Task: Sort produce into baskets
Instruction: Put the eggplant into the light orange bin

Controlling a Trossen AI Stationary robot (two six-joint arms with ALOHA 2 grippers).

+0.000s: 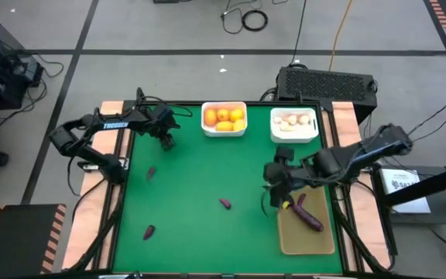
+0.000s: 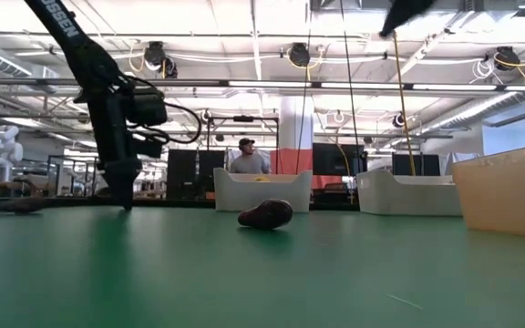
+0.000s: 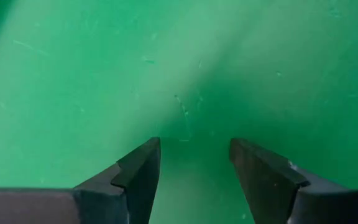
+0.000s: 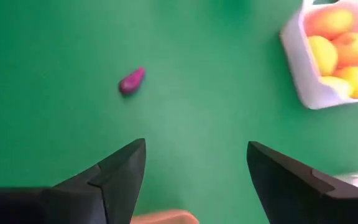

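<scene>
Right gripper [image 1: 279, 192] is hanging with its fingers spread and nothing in them, right over the far-left corner of the tan tray [image 1: 310, 239]. Just by it on that tray lies the long purple piece [image 1: 310, 218], with a smaller purple bit [image 1: 295, 203] beside it. Out to its left on the green mat [image 1: 207, 232] there's a loose purple piece [image 1: 225, 204], and two more further off [image 1: 151, 173] [image 1: 149, 231]. Behind the gripper sits the white bin of garlic bulbs [image 1: 294, 121], and further left the other white bin [image 1: 224, 129] full of orange-yellow fruit [image 4: 335, 53].

Left gripper [image 3: 194, 171] is way across the mat, tips down close to the bare green surface near the back left, fingers parted about halfway and holding nothing. Closest thing to it is that purple piece a bit forward of it.
</scene>
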